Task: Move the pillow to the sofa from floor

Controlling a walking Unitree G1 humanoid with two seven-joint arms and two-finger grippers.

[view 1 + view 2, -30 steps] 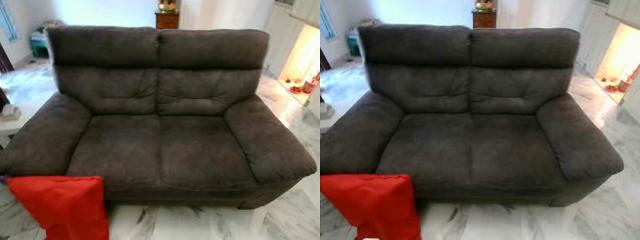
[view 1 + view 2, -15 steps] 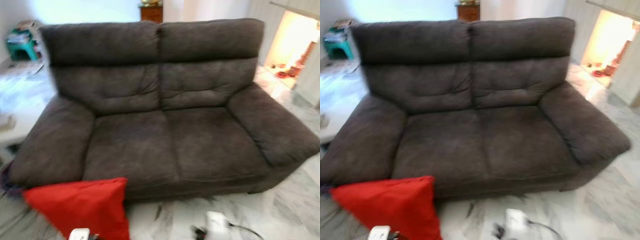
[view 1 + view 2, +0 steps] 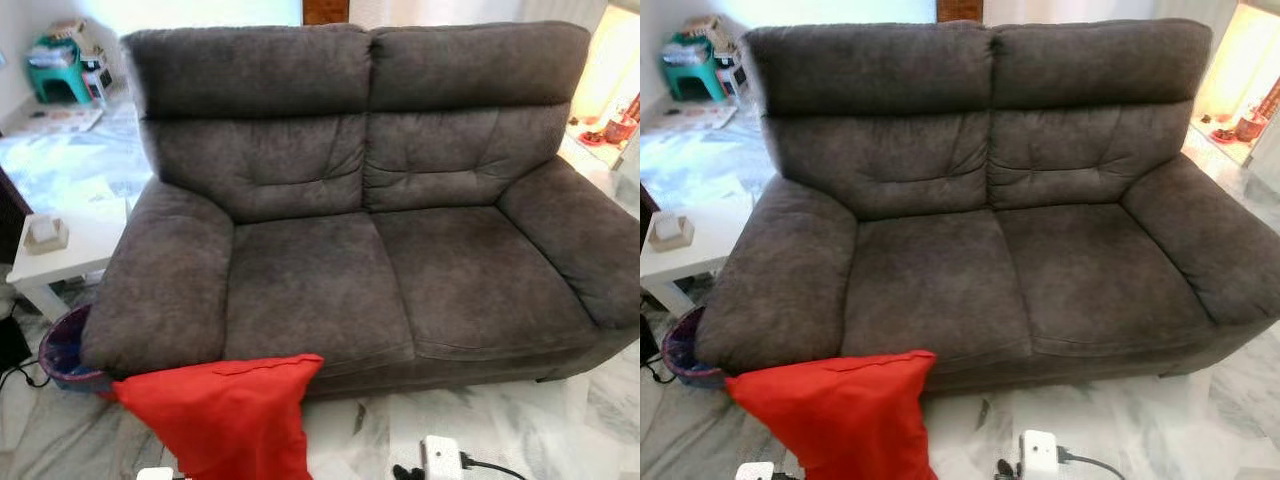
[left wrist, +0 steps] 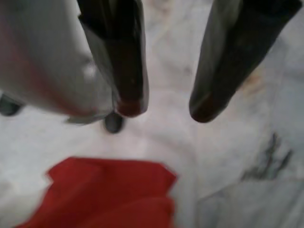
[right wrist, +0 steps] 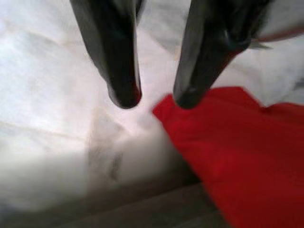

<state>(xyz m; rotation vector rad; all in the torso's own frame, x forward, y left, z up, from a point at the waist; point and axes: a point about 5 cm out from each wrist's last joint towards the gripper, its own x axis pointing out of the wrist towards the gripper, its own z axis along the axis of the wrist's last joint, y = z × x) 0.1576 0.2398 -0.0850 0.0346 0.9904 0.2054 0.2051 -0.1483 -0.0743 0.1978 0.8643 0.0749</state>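
Pillow (image 3: 225, 415), bright red, lies on the marble floor (image 3: 500, 430) against the front of the grey sofa (image 3: 380, 250), below its left armrest. The left gripper (image 4: 164, 111) hangs above the floor with fingers spread and empty, the pillow just beyond its tips. The right gripper (image 5: 156, 102) hovers likewise parted and empty, one fingertip over the pillow's corner.

My head's two eyes look forward and down at the sofa (image 3: 380, 200), sharing it. Each wrist camera looks along my fingers, close over the floor (image 4: 228, 156), both catching the pillow (image 5: 247, 142).
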